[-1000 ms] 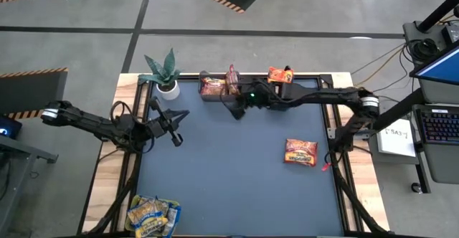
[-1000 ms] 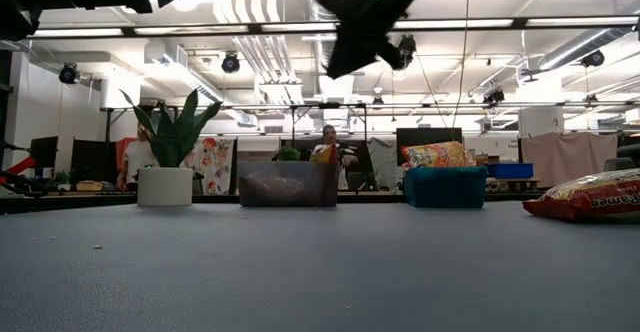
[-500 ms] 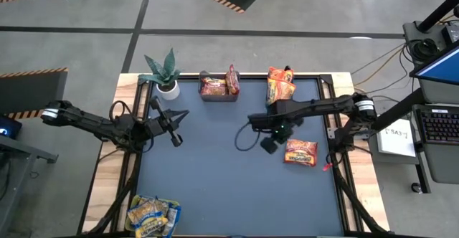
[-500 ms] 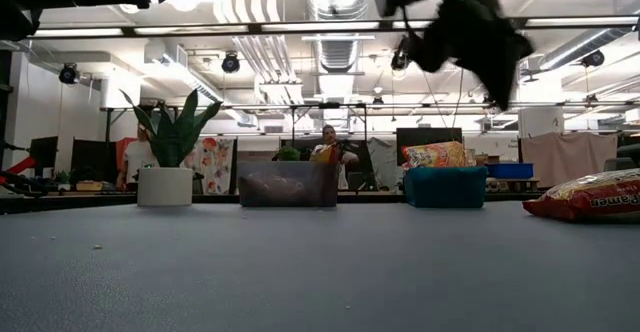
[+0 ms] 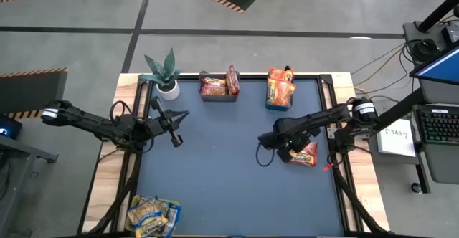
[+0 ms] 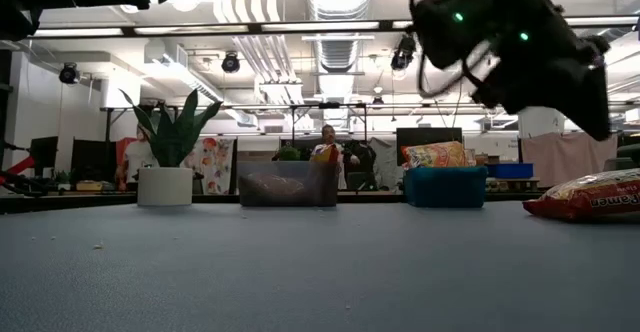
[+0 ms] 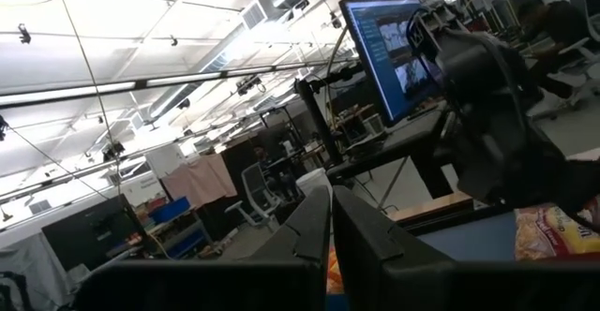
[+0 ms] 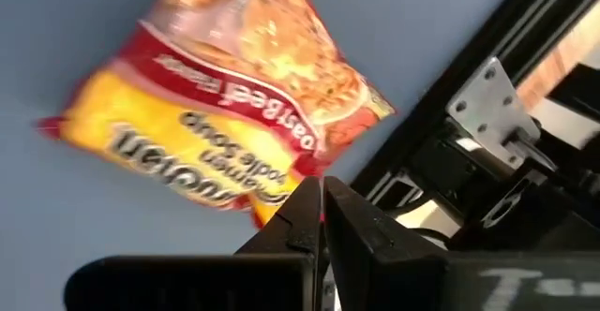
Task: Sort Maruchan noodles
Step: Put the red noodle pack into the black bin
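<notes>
One red-and-yellow Maruchan noodles packet [image 5: 307, 155] lies flat on the blue mat near the table's right edge; it also shows in the low view [image 6: 592, 197] and the right wrist view [image 8: 234, 114]. My right gripper [image 5: 292, 150] hangs shut just above that packet's left part, pointing steeply down and apart from it [image 6: 598, 124]. My left gripper [image 5: 176, 127] is shut and held up over the table's left side, holding nothing. Other noodle packets rest in three bins.
A dark bin [image 5: 219, 89] with red packets and a teal bin [image 5: 280, 94] with orange packets stand at the far edge. A bin with yellow packets [image 5: 153, 215] sits at the near left corner. A potted plant [image 5: 163, 73] stands far left.
My right gripper has swung from the dark bin at the far edge toward the table's right and near side and come down over the lone red packet. It has tipped from roughly level to pointing steeply down. The packet has stayed where it was.
</notes>
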`<state>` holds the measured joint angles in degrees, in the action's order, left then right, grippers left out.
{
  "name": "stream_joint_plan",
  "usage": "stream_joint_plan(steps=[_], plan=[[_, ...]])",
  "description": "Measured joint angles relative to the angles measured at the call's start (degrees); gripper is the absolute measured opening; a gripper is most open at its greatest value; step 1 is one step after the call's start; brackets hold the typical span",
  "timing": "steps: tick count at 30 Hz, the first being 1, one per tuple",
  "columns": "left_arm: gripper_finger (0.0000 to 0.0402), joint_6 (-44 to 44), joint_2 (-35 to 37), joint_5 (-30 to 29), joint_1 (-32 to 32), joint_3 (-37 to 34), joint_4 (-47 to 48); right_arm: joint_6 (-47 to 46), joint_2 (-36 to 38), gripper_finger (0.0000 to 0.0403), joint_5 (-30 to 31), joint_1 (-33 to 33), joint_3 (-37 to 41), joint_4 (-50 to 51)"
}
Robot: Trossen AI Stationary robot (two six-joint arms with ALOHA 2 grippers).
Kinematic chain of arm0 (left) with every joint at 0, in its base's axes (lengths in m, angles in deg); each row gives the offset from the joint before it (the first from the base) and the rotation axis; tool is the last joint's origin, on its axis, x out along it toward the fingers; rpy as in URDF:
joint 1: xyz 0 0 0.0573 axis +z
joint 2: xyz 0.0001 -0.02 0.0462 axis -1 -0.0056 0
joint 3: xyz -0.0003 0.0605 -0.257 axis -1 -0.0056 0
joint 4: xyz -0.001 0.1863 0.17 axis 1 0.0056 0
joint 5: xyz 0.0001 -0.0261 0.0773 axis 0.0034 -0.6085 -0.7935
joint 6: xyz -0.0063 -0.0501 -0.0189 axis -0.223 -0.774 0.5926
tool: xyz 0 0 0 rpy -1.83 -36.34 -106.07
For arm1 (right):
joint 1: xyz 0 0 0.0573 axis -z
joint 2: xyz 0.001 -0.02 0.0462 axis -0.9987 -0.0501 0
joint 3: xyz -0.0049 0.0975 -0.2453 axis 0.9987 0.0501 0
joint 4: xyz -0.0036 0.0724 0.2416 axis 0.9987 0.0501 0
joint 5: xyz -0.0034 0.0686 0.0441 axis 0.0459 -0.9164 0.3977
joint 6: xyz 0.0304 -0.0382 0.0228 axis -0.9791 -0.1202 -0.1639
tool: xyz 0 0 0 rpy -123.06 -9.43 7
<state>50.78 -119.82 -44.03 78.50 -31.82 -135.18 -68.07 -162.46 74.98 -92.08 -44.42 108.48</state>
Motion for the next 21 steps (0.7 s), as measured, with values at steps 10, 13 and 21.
stream_joint_plan(steps=[10,13,21], plan=[[0.0,-0.8,0.0,0.0,0.0,0.0,0.1,-1.7,0.0,0.0009,-1.7,-0.4,10.3,-14.5],[0.0,-0.9,0.0,0.0,0.0,0.0,0.1,-2.9,0.2,0.0009,-0.6,-0.6,9.6,-22.2],[0.0,-1.7,-1.0,0.0,0.0,0.0,0.0,12.0,1.4,0.0009,25.5,-2.1,-5.1,-44.5]])
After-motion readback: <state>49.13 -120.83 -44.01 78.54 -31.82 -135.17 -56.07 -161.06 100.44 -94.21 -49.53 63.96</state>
